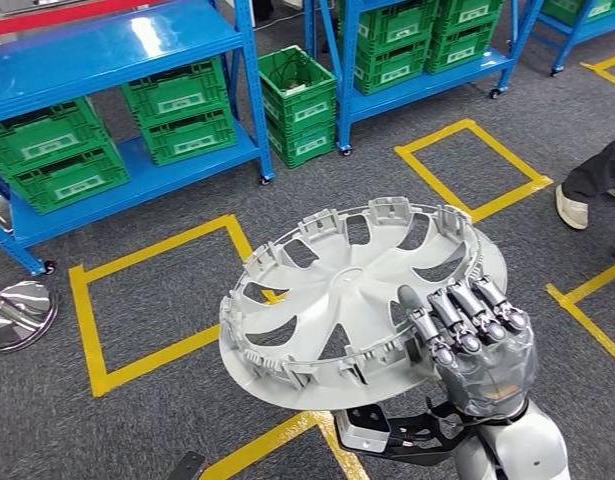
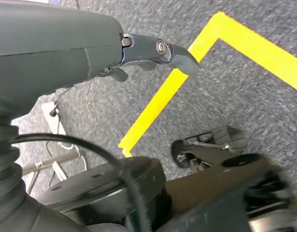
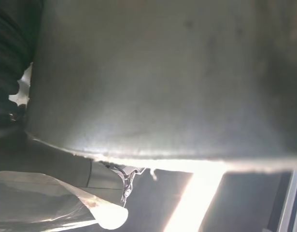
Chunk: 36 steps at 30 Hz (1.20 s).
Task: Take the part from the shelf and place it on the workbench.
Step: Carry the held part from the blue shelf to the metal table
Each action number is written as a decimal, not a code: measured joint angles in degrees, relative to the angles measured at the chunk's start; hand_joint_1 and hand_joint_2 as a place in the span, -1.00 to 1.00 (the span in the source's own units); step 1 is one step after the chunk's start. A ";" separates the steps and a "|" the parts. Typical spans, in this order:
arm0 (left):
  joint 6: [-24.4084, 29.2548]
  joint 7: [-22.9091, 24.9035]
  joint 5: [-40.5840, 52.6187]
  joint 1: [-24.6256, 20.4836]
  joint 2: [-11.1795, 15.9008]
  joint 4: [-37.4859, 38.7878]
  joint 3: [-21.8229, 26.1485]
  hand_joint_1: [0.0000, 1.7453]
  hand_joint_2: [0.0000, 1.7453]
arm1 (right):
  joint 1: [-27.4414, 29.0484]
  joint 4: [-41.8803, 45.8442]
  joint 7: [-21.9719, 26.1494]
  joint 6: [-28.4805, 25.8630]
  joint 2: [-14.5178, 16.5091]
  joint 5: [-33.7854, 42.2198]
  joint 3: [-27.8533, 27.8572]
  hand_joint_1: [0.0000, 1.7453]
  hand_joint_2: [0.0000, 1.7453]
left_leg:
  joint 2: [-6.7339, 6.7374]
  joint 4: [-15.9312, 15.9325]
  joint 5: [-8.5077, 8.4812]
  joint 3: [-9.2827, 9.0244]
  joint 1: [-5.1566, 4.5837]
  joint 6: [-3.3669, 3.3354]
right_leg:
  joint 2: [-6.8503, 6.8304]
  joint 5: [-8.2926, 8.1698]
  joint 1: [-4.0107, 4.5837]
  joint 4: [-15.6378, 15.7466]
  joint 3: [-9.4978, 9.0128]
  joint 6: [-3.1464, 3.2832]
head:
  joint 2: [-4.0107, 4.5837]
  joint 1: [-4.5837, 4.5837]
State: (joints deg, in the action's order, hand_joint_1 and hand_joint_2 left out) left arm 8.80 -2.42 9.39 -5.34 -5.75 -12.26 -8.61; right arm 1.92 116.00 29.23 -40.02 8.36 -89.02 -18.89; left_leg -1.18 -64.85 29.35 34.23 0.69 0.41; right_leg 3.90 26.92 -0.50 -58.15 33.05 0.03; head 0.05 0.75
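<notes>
Part: a grey plastic wheel cover (image 1: 349, 290), inner ribbed side up, held roughly level and slightly tilted above the grey carpet floor (image 1: 176, 290); it fills the right wrist view as a broad pale surface (image 3: 158, 72).
Right hand: the right hand (image 1: 470, 335) grips the wheel cover at its near right rim, silver-grey fingers (image 1: 459, 310) curled over the edge onto the inner face.
Left hand: the left hand (image 2: 139, 48) hangs over the floor, holding nothing, fingers extended.
Floor marks: yellow tape squares (image 1: 93, 330) lie below and beside the cover.
Shelves: blue shelves (image 1: 138, 170) with green crates (image 1: 179, 110) stand at the far side, well apart from the cover.
Person: a shoe (image 1: 572, 210) at the right edge.
</notes>
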 joint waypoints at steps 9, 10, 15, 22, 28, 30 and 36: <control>0.31 1.26 1.15 -0.02 0.12 0.04 0.02 -1.00 1.00 | 0.66 1.54 1.09 0.00 0.65 0.02 1.28 1.00 1.00 | 0.37 7.24 -1.97 -2.46 0.24 -1.69 | -2.68 4.00 -0.24 -8.41 5.84 -2.50 | -0.01 0.49; 0.34 1.43 1.31 0.06 0.14 0.04 0.02 -1.00 1.00 | 0.78 1.58 1.21 0.00 0.67 0.02 1.39 1.00 1.00 | 1.11 7.22 -1.95 -2.44 0.20 -1.75 | -3.27 5.59 -0.27 -12.32 7.67 -2.67 | -0.01 0.58; 0.40 2.34 1.91 0.06 0.23 0.04 0.02 -1.00 1.00 | 1.69 2.09 1.67 0.00 0.71 0.02 2.51 1.00 1.00 | 4.19 7.10 -1.70 -2.59 0.08 -1.50 | -5.53 1.78 -0.13 -7.01 4.29 -2.60 | -0.01 0.59; 0.43 2.58 0.55 0.09 0.48 0.04 0.29 -1.00 1.00 | 2.25 3.10 2.29 0.00 1.27 0.01 3.27 1.00 1.00 | 5.37 5.62 -0.18 -2.49 -0.36 0.34 | -5.80 -0.09 0.18 0.08 0.56 -0.49 | 0.01 0.41; -0.23 2.45 -0.36 0.45 0.85 0.10 1.08 -1.00 1.00 | 2.57 3.41 2.46 0.00 1.74 0.00 3.91 1.00 1.00 | 1.88 -8.99 5.82 3.36 -0.26 0.51 | -2.09 -0.52 0.24 0.16 0.69 0.37 | 0.01 0.06; -0.26 2.57 -0.28 0.56 0.91 0.10 1.11 -1.00 1.00 | 2.66 3.44 2.45 0.00 1.77 0.00 4.01 1.00 1.00 | 0.84 -2.48 1.67 0.34 -0.27 -0.07 | -0.59 -0.61 0.33 0.08 0.62 0.30 | 0.02 0.05; 0.21 3.08 0.23 0.73 1.20 0.20 1.53 -1.00 1.00 | 2.80 3.85 2.27 0.00 2.05 0.01 4.28 1.00 1.00 | -1.41 7.20 -0.99 -3.60 -0.29 -1.10 | 1.97 -1.29 0.02 -0.26 2.07 -1.31 | 0.01 -0.04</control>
State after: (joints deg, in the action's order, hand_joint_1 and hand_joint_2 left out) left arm 9.01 0.66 9.62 -4.61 -4.55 -12.06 -7.08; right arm 4.72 119.85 31.50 -40.02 10.41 -89.02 -14.61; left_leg -2.59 -57.66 28.36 30.62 0.40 -0.68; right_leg 5.87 25.63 -0.47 -58.41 35.12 -1.29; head 0.05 0.71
